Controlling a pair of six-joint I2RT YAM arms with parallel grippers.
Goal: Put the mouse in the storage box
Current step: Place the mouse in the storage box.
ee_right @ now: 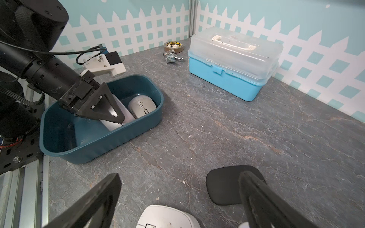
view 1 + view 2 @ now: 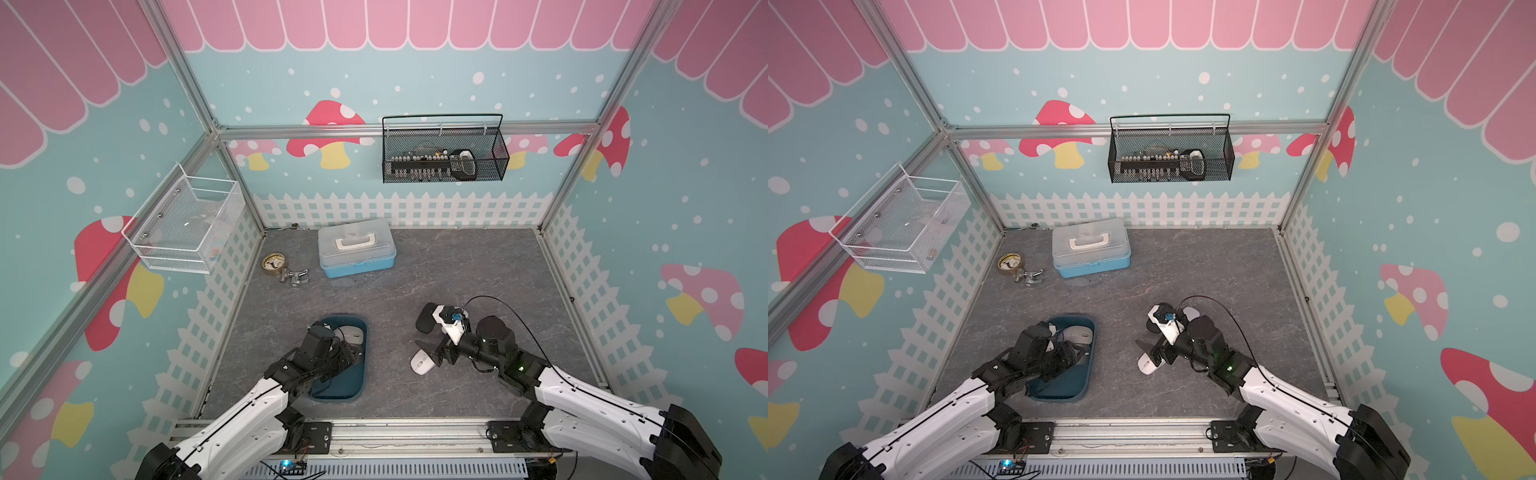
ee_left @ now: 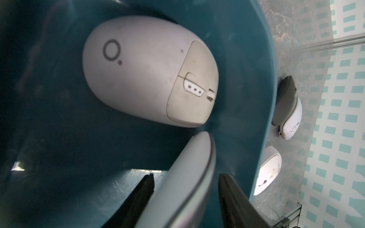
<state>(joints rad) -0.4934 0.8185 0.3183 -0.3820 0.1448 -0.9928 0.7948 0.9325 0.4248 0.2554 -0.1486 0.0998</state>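
The rounded white plastic mouse (image 1: 167,217) looks light and slick: pinch its 2 long sides. The right gripper (image 1: 180,176) gapes over it; the left gripper (image 3: 185,175), parted, sits in the teal plastic storage box (image 3: 256,79).

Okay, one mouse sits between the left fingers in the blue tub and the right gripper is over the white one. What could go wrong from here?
1. The slim mouse stands on edge between the left gripper's open fingers in the storage box. It may topple onto the grey mouse or catch a finger on lift-out.
2. The right gripper hovers open over the white mouse, with the black mouse beside one finger. Closing could nudge it.
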